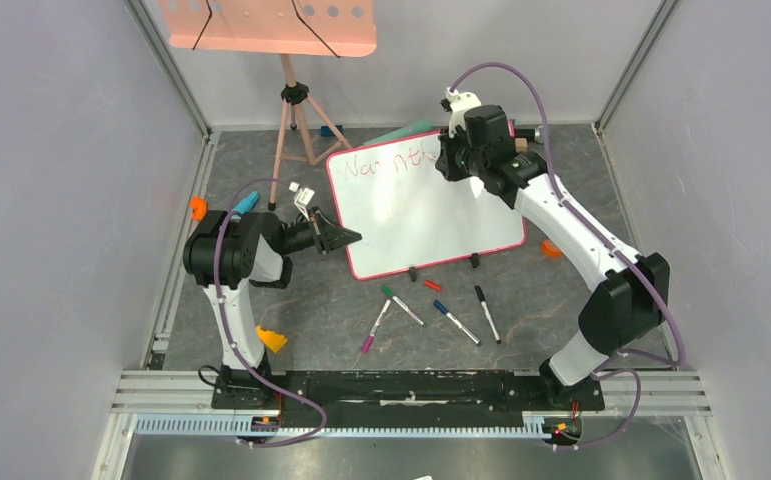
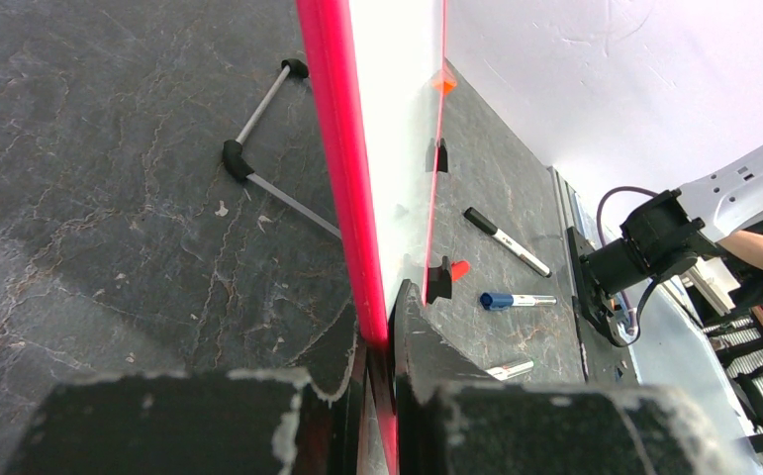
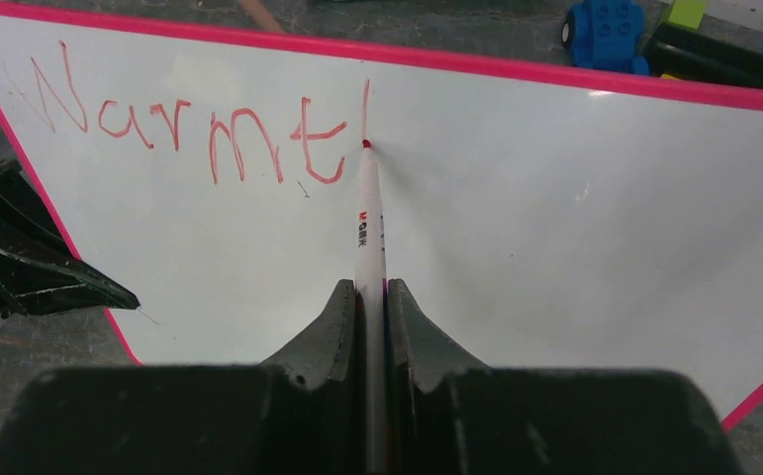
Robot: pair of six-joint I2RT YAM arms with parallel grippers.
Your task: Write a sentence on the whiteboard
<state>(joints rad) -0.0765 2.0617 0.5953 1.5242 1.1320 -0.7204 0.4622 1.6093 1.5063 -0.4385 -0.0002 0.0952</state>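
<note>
The whiteboard (image 1: pixel 431 210) stands tilted on its two black clip feet in the middle of the table. My left gripper (image 1: pixel 349 238) is shut on the whiteboard's pink left rim (image 2: pixel 342 178), one finger on each face. My right gripper (image 1: pixel 458 158) is shut on a white red-tipped marker (image 3: pixel 368 223). The marker's tip touches the board at the foot of a fresh vertical stroke. The sentence (image 3: pixel 199 124), in thin red letters, reads "Warmt" plus that stroke (image 1: pixel 386 160). In the right wrist view the left gripper (image 3: pixel 110 293) shows at the board's edge.
Several loose markers (image 1: pixel 431 310) lie in front of the board: green, pink, blue, black, plus a red cap. A salmon perforated tray (image 1: pixel 266 25) on a tripod stands at the back left. Blue and green blocks (image 3: pixel 605 30) lie behind the board. Orange pieces lie at both sides.
</note>
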